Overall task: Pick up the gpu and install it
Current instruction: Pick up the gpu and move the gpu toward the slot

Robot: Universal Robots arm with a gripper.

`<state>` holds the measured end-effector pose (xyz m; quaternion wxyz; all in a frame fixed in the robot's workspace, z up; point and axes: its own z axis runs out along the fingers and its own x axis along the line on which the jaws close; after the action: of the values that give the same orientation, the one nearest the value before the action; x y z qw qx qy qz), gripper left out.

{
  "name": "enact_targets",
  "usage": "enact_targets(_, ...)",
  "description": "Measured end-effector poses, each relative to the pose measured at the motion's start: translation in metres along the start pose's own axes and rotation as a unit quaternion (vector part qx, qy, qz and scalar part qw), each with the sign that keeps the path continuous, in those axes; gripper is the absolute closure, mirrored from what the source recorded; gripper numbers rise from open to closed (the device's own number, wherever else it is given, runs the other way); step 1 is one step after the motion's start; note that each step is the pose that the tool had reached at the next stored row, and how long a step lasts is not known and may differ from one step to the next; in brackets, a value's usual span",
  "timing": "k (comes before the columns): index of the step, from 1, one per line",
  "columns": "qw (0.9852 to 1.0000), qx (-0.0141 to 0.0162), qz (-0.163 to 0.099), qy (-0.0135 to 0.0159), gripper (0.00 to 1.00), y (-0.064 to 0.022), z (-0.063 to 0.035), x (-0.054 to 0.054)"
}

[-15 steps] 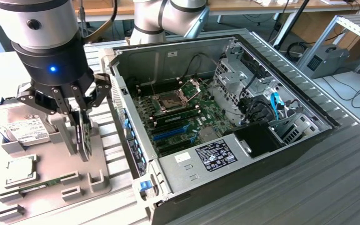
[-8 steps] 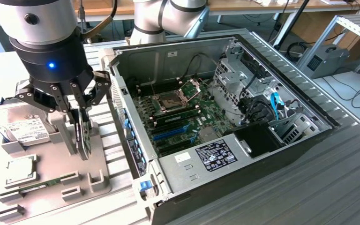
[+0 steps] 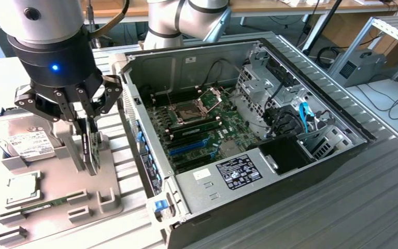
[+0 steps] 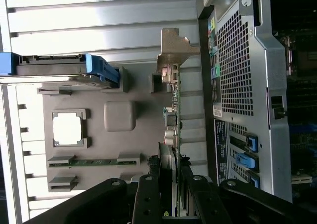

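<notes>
- Your gripper [image 3: 87, 120] has its fingers closed on the upper edge of the gpu [image 3: 91, 150], one on each face; the wrist view shows the card edge-on between them.
- The gpu stands on edge at the grey parts tray [image 3: 109, 207], just beside the hard drive [image 3: 29, 142]. You cannot tell whether its lower edge has left the tray.
- Judgement: grasp made, install not yet begun. The card is outside the computer case [image 3: 199, 192], and the blue expansion slots [image 3: 188, 148] sit bare.
</notes>
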<state>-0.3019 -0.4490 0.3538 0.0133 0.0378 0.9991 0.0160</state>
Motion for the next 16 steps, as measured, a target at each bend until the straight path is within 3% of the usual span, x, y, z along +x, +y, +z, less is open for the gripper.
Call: enact_targets(16,1.0000,0.0000,0.000,0.0000,0.74,0.0004,-0.0119,0.000)
